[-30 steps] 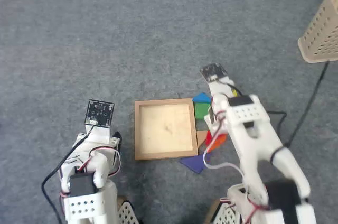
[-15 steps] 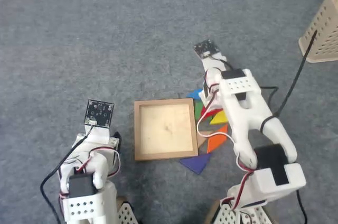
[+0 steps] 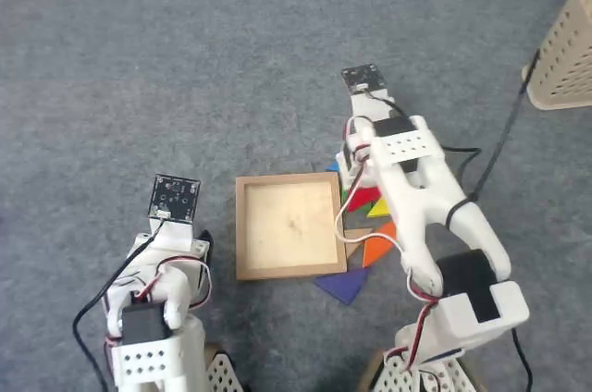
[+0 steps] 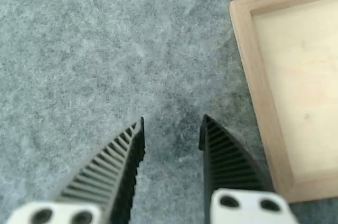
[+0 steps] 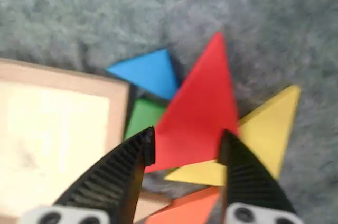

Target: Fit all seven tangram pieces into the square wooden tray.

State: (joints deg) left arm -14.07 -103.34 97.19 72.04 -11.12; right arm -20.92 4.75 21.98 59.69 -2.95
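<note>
Grey carpet (image 3: pixel 185 68) covered the table. The square wooden tray (image 3: pixel 242 226) lay flat between the two arms, its floor showing bare pale wood.

Right arm (image 3: pixel 416 189): stretched forward over the cluster of pieces just right of the tray. In its wrist view the right gripper (image 5: pixel 187 131) was closed on the wide end of the red triangle (image 5: pixel 200 108), one jaw tip at each slanted edge. The red triangle's point aimed away from the gripper. It overlapped the green piece (image 5: pixel 141 118) on the tray side and the yellow triangle (image 5: pixel 264 129) on the other.

Other pieces, all outside the tray on its right:
- blue triangle (image 5: pixel 145 71), beyond the green piece, close to the tray's far right corner.
- orange piece (image 3: pixel 379 246), nearer the arm's base than the yellow one, partly under the arm.
- small tan piece (image 3: pixel 353 242), touching the tray's right rim, beside the orange.
- purple triangle (image 3: pixel 340 286), on the carpet just off the tray's near right corner, apart from the rest.

Left arm (image 3: pixel 153 309): folded back at its base, left of the tray. The left gripper (image 4: pixel 173 121) pointed down at bare carpet with its jaws spread and nothing between them. The tray's left rim ran just beside one jaw.

Also noted: a perforated beige basket (image 3: pixel 564 50) at the far right edge, and a black cable (image 3: pixel 504 147) trailing from near it toward the right arm.
</note>
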